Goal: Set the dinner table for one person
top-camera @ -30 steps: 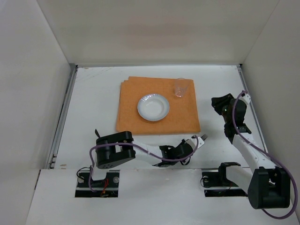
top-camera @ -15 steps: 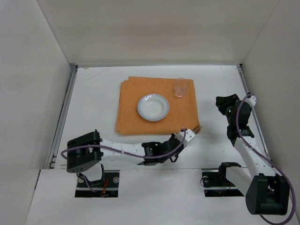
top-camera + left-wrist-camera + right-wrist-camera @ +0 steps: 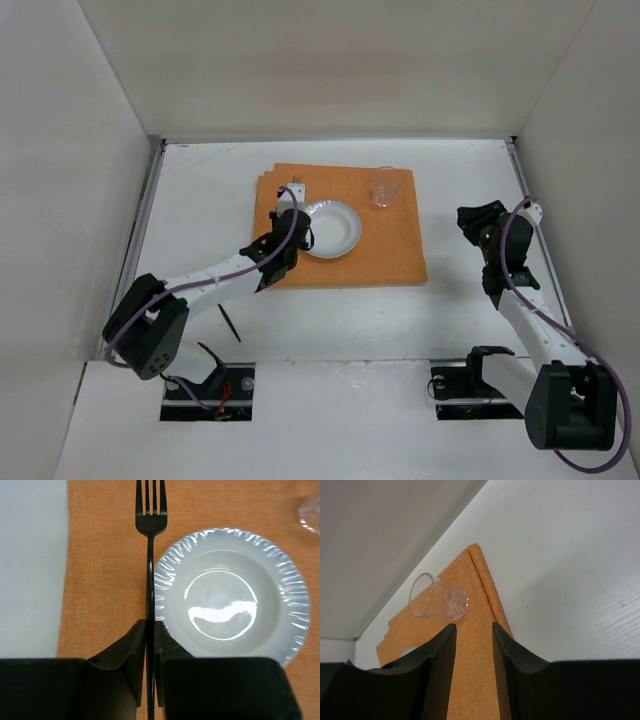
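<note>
The left gripper (image 3: 150,626), pinching a black fork (image 3: 150,555), is now reaching over the orange placemat (image 3: 100,580) just left of the white plate (image 3: 225,605), having swung over from the mat's near right corner. The right gripper (image 3: 472,630) is hovering part open and empty, facing the clear glass (image 3: 437,602). The matte white dinner table (image 3: 200,190) is lying beneath everything, boxed by white wall panels (image 3: 330,70).

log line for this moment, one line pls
left gripper: shut on fork | fork: over orange placemat, at left rim of plate | right gripper: open, empty | glass: on placemat, far right corner
</note>
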Robot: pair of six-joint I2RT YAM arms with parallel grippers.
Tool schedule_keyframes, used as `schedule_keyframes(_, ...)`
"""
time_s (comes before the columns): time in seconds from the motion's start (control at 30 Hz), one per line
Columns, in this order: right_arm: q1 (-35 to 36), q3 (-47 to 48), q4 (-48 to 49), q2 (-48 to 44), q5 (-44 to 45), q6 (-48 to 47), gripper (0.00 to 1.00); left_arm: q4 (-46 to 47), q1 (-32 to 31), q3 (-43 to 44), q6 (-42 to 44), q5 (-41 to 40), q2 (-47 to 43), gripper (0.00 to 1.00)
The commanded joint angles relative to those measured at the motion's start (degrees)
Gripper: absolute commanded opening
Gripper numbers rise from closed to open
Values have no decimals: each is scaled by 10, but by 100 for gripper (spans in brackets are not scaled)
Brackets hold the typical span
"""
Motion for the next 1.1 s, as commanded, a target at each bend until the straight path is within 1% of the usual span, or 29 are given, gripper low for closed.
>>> schedule_keyframes(0.0, 9, 14, 25, -8, -7, -7, 41, -26, 27, 54, -6, 11, 29, 3)
schedule_keyframes(0.13, 11, 14, 24, -9, -7, -8, 41, -42, 59, 63, -3, 8, 54, 3)
schedule_keyframes(0.3, 12, 15, 23, -14, -14, -7, 41, -32, 93, 75, -3, 12, 106, 3)
schedule_keyframes(0.4, 13, 17, 23, -11, -18, -7, 41, -19, 100, 83, 4, 22, 129, 3)
schedule_keyframes(0.5, 13, 16, 24, -12, -19, -7, 41, -15, 102, 86, 7, 26, 144, 3)
schedule_keyframes(0.63, 13, 17, 22, -11, -20, -7, 41, 0, 102, 70, 7, 29, 159, 3)
schedule_keyframes(1.07, 18, 17, 22, -11, -16, -8, 41, 11, 94, 23, -30, 32, 210, 4)
